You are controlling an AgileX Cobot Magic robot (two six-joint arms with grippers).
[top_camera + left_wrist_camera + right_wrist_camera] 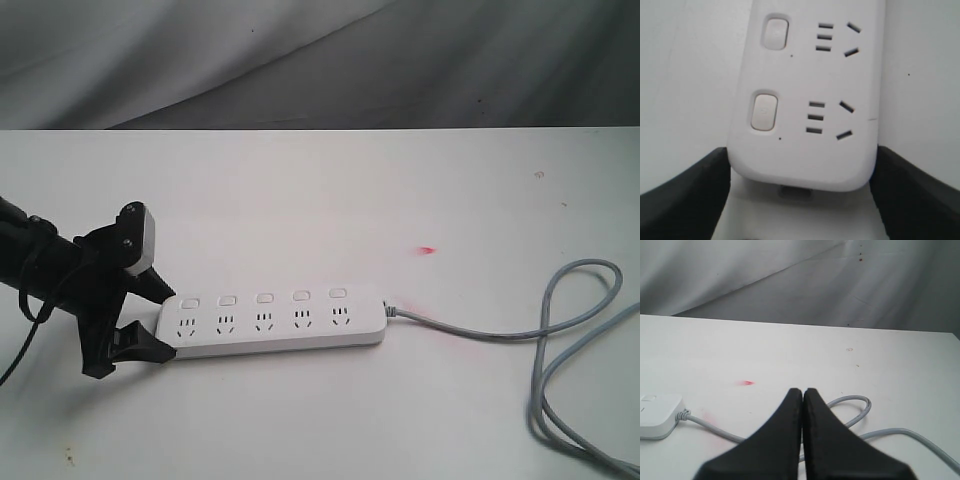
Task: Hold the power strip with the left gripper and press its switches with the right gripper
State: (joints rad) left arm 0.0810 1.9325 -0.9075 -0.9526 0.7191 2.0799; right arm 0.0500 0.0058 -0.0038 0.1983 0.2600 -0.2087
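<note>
Both my left fingers [685,200] clamp the strip [800,155] by its rounded end; stiff, light, slick plastic, likely to skid. My right fingers [782,440] are together.

This looks like a robotics lab bench rather than a home: a plain white table [300,190] runs up to a creased grey cloth backdrop [300,60] at twelve o'clock. At nine o'clock the left gripper [165,322], on a cabled black arm, clamps a power strip [275,330]. A red smudge [427,249] stains the tabletop toward three o'clock.
</note>
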